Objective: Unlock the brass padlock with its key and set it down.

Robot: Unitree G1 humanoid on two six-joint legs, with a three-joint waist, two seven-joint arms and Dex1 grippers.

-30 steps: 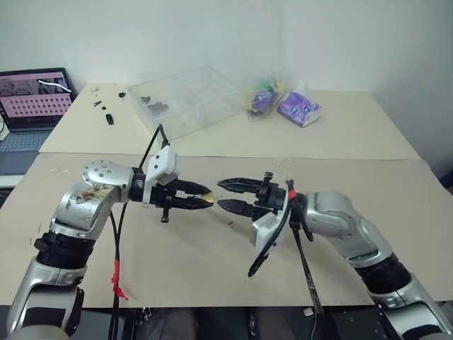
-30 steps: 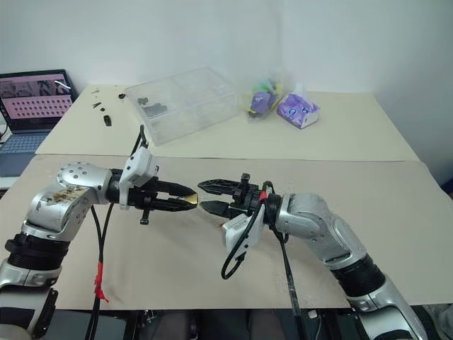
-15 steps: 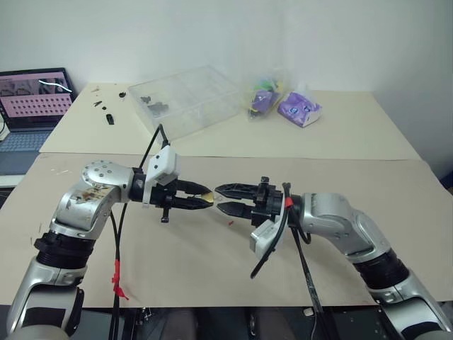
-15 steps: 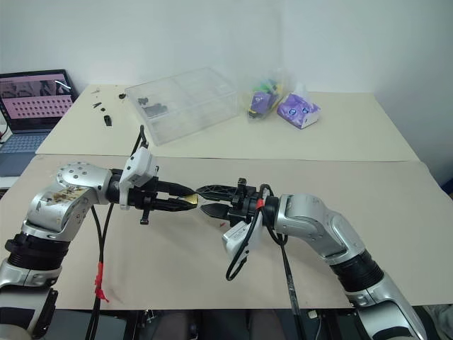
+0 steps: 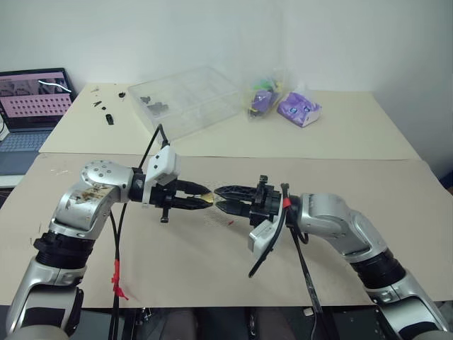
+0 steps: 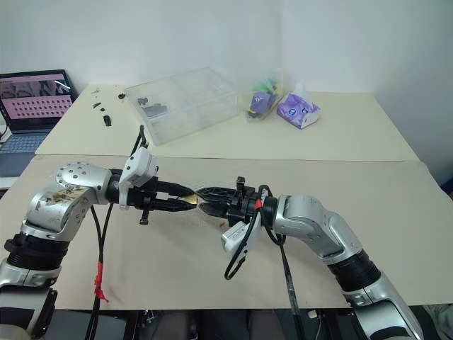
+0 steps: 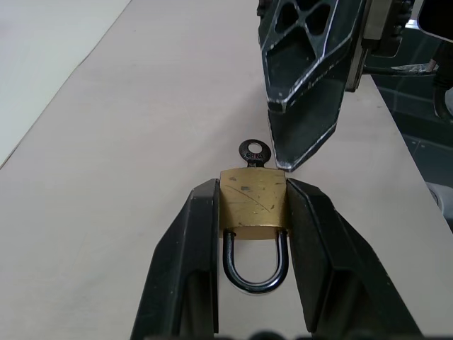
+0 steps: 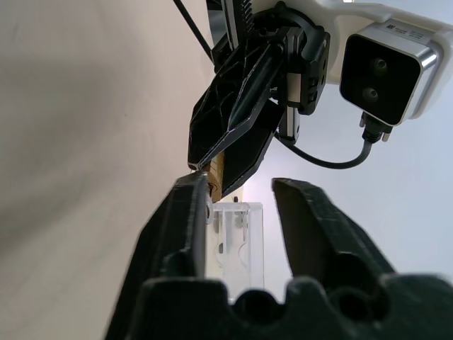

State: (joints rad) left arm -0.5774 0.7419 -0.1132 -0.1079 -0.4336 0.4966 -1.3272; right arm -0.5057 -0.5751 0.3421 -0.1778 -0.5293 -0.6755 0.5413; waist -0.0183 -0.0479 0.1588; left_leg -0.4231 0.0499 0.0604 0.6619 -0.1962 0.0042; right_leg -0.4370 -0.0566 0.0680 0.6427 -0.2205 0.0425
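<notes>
The brass padlock (image 7: 253,202) is clamped between the fingers of my left gripper (image 7: 253,190), shackle toward the wrist. A small dark key (image 7: 253,152) sticks out of its far end. In the head views the padlock (image 5: 204,196) hangs above the middle of the near table. My right gripper (image 5: 221,199) points at it from the right, tip to tip. One right finger (image 7: 304,106) lies just beside the key's head. In the right wrist view my right gripper (image 8: 241,185) still shows a gap, with nothing seen inside it.
A clear plastic box (image 5: 187,99), purple packets (image 5: 297,108) and small black parts (image 5: 106,113) lie on the far table. A laptop (image 5: 32,95) stands at the far left. A red speck (image 5: 230,222) lies on the table below the grippers.
My right gripper's fingers have narrowed while staying by the key. The left gripper and the padlock have not moved.
</notes>
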